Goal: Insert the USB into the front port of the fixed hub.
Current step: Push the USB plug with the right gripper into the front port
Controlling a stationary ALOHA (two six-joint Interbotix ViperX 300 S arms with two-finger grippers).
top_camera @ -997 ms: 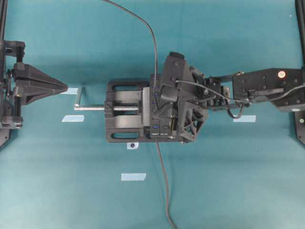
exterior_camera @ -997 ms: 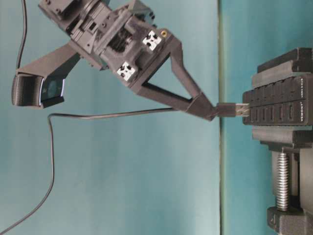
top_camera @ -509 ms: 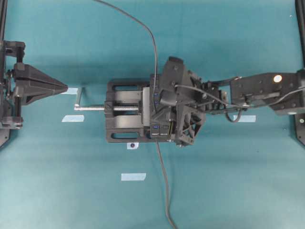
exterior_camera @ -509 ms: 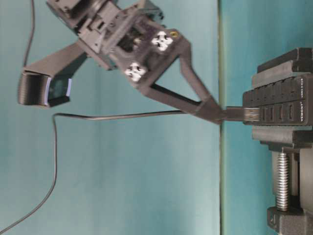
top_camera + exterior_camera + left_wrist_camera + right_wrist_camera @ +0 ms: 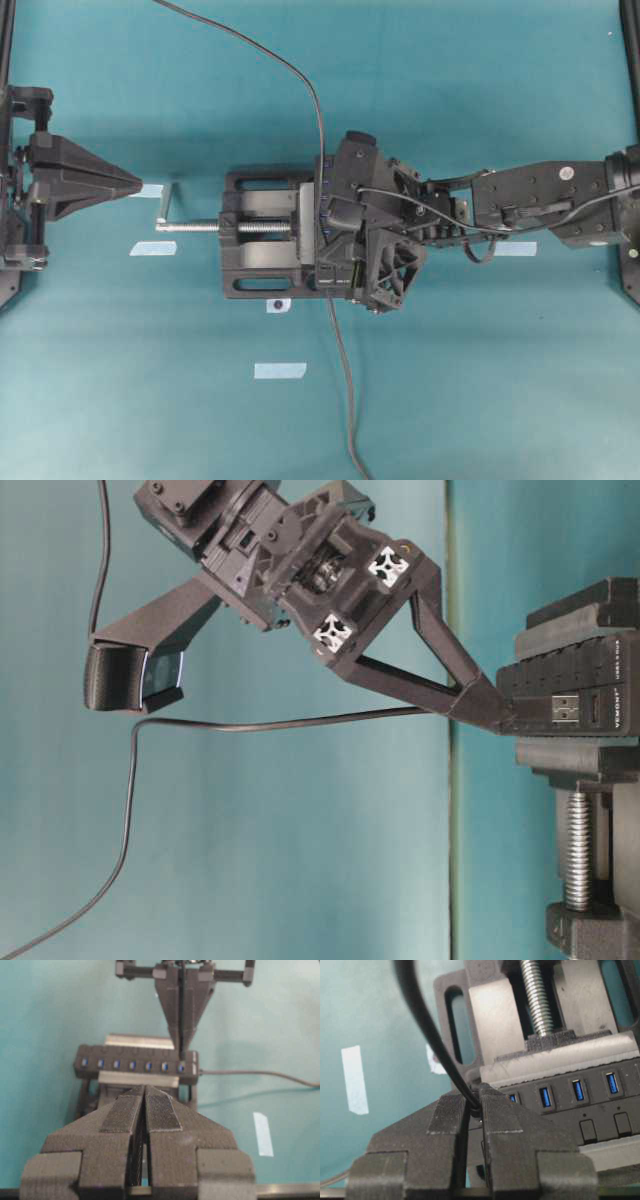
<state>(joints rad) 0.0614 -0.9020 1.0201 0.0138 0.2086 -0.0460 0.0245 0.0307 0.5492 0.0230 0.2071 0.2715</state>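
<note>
In the right wrist view, the right gripper (image 5: 472, 1107) fills the lower frame, its fingers pinched nearly shut on the USB (image 5: 476, 1105) where the thin black cable (image 5: 427, 1035) leaves it. Just beyond, at centre right, the fixed hub (image 5: 580, 1100) is seen clamped in the vise (image 5: 495, 1015). In the table-level view, the fingertips are pressed against the hub's near end at right of centre, and the plug's metal end can still be made out. The plug is not yet inserted. The push should be kept straight along the port axis, with no sideways load, and the grip should be eased only once the plug is confirmed home. The port mouth is hidden by the fingers. In the overhead view, the hub is largely covered by the right wrist. At far left, the left gripper (image 5: 130, 183) is parked shut and empty.
</note>
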